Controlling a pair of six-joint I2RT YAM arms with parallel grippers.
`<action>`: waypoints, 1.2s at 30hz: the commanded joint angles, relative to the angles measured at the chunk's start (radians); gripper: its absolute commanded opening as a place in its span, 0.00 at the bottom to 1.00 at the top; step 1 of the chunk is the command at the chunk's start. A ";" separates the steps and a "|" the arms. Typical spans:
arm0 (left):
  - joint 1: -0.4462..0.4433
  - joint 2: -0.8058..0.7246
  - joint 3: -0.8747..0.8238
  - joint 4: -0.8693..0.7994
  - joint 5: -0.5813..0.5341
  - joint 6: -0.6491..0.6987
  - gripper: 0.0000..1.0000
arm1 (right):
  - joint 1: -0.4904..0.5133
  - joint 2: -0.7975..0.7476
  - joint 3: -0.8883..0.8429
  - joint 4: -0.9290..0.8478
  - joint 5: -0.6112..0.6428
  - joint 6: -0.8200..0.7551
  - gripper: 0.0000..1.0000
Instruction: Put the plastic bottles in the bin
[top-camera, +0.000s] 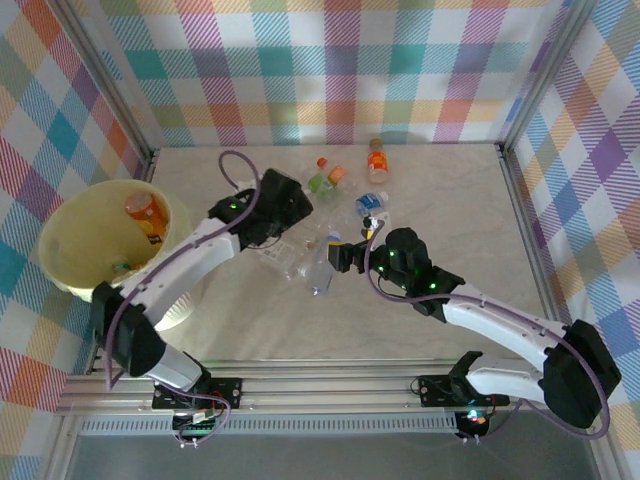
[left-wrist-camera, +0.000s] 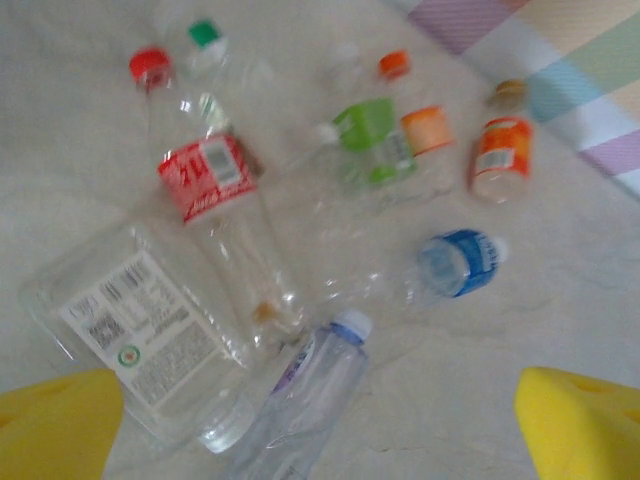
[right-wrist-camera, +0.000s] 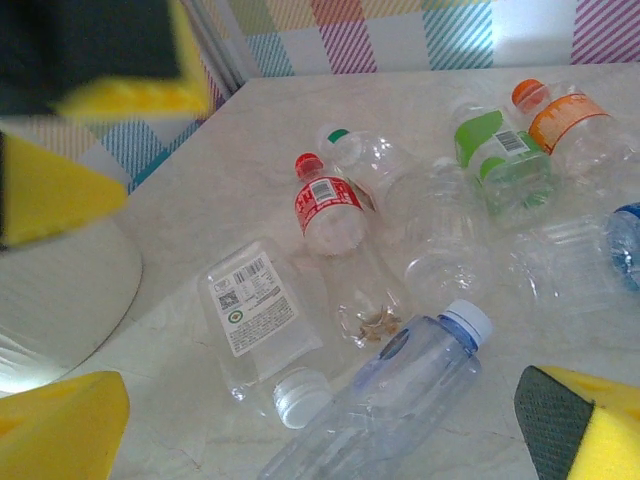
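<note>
Claws spread wide on both sides! The left claw (left-wrist-camera: 320, 425) has its yellow pads (left-wrist-camera: 60, 425) parked in the lower corners of its wrist view, nothing pinched, and between them at bottom centre a pale-capped bottle (left-wrist-camera: 315, 385) lies flat on the marbled bench (left-wrist-camera: 470, 400). Just left of it is a flat clear bottle (left-wrist-camera: 140, 320) with a white printed label. Above that comes the red-label bottle (left-wrist-camera: 205, 180), red cap toward the upper left. Further up the frame, a green-label bottle (left-wrist-camera: 370, 140) and an orange-label bottle (left-wrist-camera: 425, 130) lie side by side. An orange bottle (left-wrist-camera: 500, 155) sits at the upper right near the checked wall (left-wrist-camera: 560, 60), and a blue-label bottle (left-wrist-camera: 455, 262) lies at centre right. Over to the right claw (right-wrist-camera: 325, 430): gaping too, empty, pads in the bottom corners, that same pale-capped bottle lying between them. From overhead, both claws hover over the heap at frame centre. The bin (top-camera: 60, 225) stands at the left edge of the frame, well apart from the heap, with an orange-bodied bottle (top-camera: 147, 215) inside it.
</note>
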 joint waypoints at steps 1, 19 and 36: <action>-0.020 0.069 -0.041 -0.036 -0.020 -0.176 1.00 | 0.005 -0.021 -0.009 -0.026 0.029 0.016 1.00; -0.013 0.314 -0.070 -0.027 -0.021 -0.316 1.00 | 0.006 -0.052 -0.026 -0.083 0.050 0.031 1.00; 0.002 0.265 -0.200 0.018 -0.083 -0.319 1.00 | 0.005 -0.025 -0.016 -0.078 0.043 0.047 1.00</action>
